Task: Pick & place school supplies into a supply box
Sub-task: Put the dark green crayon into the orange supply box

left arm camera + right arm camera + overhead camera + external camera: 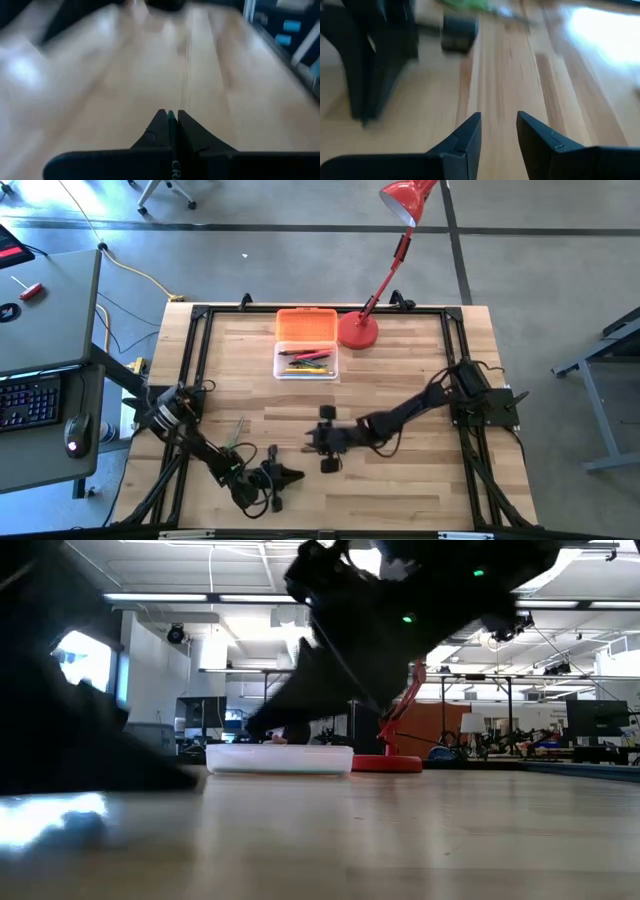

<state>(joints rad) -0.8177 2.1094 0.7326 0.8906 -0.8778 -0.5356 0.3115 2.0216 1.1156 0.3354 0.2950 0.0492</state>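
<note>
The supply box (306,345) stands at the far middle of the table, its orange lid (306,323) laid open behind the clear base (306,364). Several pens and pencils lie inside the base. My left gripper (296,474) is near the front edge, pointing toward the table's right, shut on a thin green school supply (171,118). My right gripper (312,438) hangs just beyond it, over the middle of the table, open with bare wood between its fingers (499,131). A pair of green-handled scissors lies on the wood beside the left arm. My left gripper pinches the thin green supply (171,116) between its two fingers; only a narrow green sliver shows between them. The fingers lie nearly level over the table. Which end it has, and whether the supply is clear of the wood, cannot be told.
A red desk lamp stands with its round base (358,330) right of the box and its head (405,198) beyond the far edge. A black frame (200,330) runs round the table. Bare wood lies between the grippers and the box.
</note>
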